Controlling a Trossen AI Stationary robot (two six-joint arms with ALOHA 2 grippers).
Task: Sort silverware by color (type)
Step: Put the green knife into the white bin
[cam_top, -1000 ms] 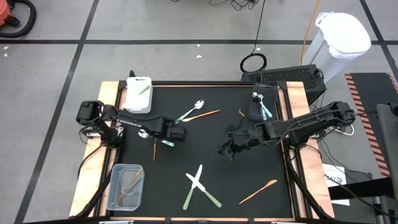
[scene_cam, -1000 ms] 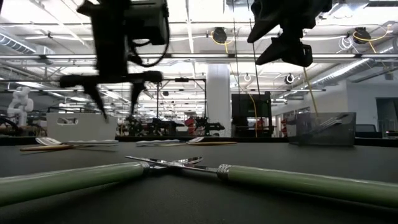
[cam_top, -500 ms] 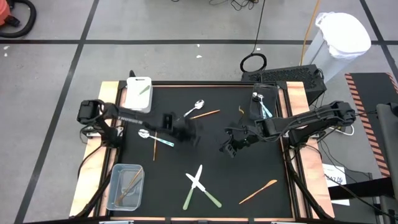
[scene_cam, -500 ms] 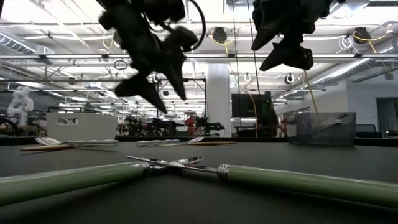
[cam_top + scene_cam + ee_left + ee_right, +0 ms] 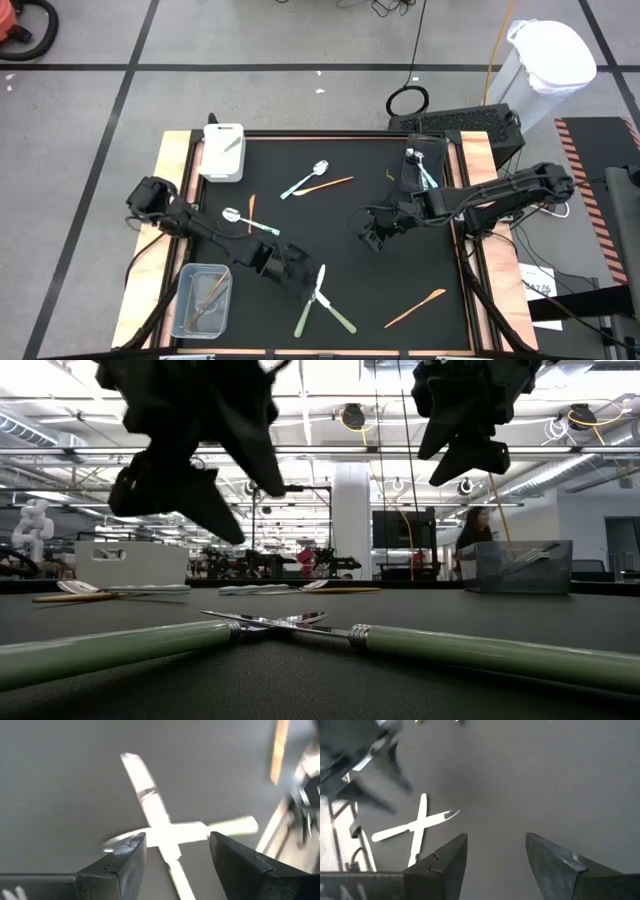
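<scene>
Two pale-green-handled knives (image 5: 322, 300) lie crossed on the black mat near the front edge; they also show as the crossed knives (image 5: 159, 817) in the left wrist view. My left gripper (image 5: 303, 277) hangs open just above and left of them, touching nothing. My right gripper (image 5: 370, 238) hangs open over the mat's middle right, above bare mat. A blue-handled spoon (image 5: 250, 222) and an orange piece (image 5: 250, 208) lie at the left. Another spoon (image 5: 305, 180) and an orange piece (image 5: 332, 184) lie farther back. One more orange piece (image 5: 415, 308) lies at the front right.
A white bin (image 5: 222, 150) holding a green knife stands at the back left. A clear bin (image 5: 203, 298) with orange pieces is at the front left. A dark bin (image 5: 420, 168) with blue-handled pieces is at the back right. A person (image 5: 475, 535) stands in the room behind.
My left gripper has swung from beside the blue-handled spoon toward the table's near edge and a little right, rolling about its own axis, and now hangs over the crossed knives. Its fingers have stayed open.
</scene>
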